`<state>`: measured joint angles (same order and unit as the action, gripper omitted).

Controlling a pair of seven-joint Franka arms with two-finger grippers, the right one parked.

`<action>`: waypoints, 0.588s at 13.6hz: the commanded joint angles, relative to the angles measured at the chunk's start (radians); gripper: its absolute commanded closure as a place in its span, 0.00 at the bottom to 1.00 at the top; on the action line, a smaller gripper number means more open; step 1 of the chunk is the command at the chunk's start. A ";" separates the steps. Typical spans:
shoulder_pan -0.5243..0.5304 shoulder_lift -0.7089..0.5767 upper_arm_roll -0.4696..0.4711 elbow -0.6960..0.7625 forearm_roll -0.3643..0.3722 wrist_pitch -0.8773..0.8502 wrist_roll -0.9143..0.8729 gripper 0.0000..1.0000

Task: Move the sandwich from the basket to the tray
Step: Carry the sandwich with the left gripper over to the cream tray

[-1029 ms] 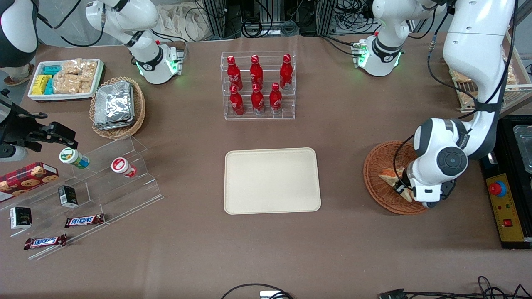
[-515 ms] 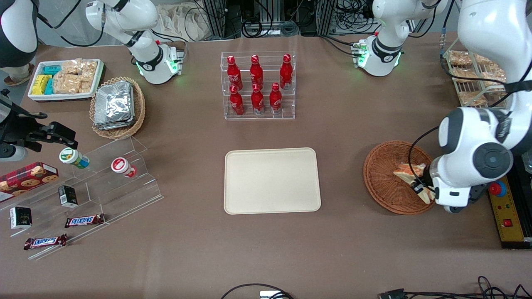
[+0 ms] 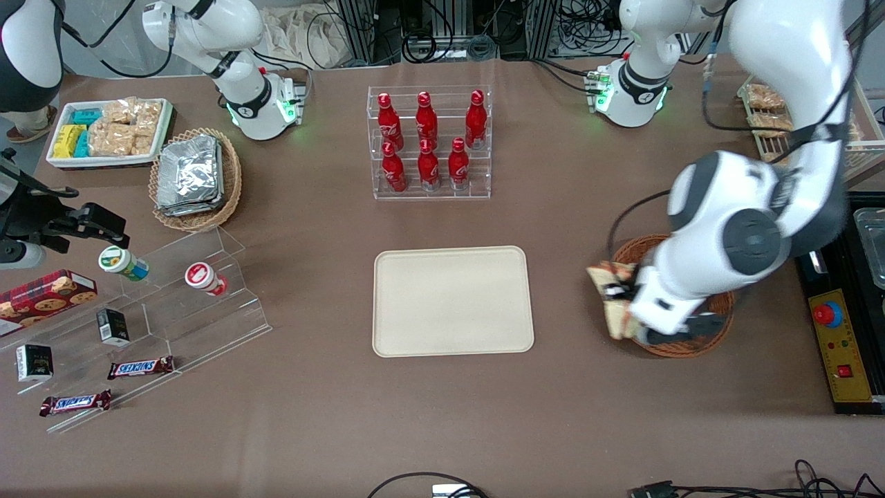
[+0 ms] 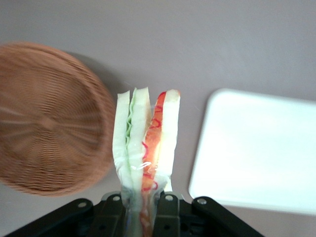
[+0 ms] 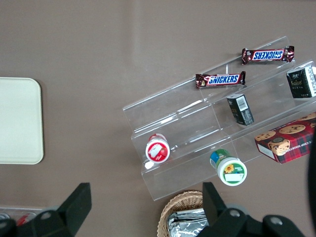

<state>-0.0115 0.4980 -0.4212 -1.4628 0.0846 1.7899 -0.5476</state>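
Jaws clenched on the sandwich point(image 4: 145, 148), wedge held edge-up, filling showing red and green between the bread. Gripper point(image 3: 617, 304) is above the basket point(image 3: 691, 342) rim on the tray's side. Sandwich clear of the basket, above bare table between basket and tray point(image 3: 453, 301). Tray holds nothing.

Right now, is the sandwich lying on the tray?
No, the pincer holds the sandwich in the air between the basket and the tray, which is bare.
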 commanded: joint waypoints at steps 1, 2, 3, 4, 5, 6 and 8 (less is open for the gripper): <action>-0.096 0.164 -0.011 0.087 0.009 0.034 0.017 0.96; -0.131 0.222 -0.010 0.107 0.020 0.070 0.012 0.95; -0.159 0.267 -0.008 0.116 0.032 0.109 0.009 0.95; -0.172 0.304 -0.007 0.119 0.044 0.155 0.008 0.92; -0.177 0.327 -0.007 0.117 0.046 0.173 0.008 0.90; -0.191 0.339 -0.007 0.117 0.046 0.175 0.008 0.88; -0.214 0.352 -0.007 0.107 0.049 0.175 -0.026 0.59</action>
<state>-0.2033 0.8413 -0.4303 -1.3910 0.1182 1.9873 -0.5485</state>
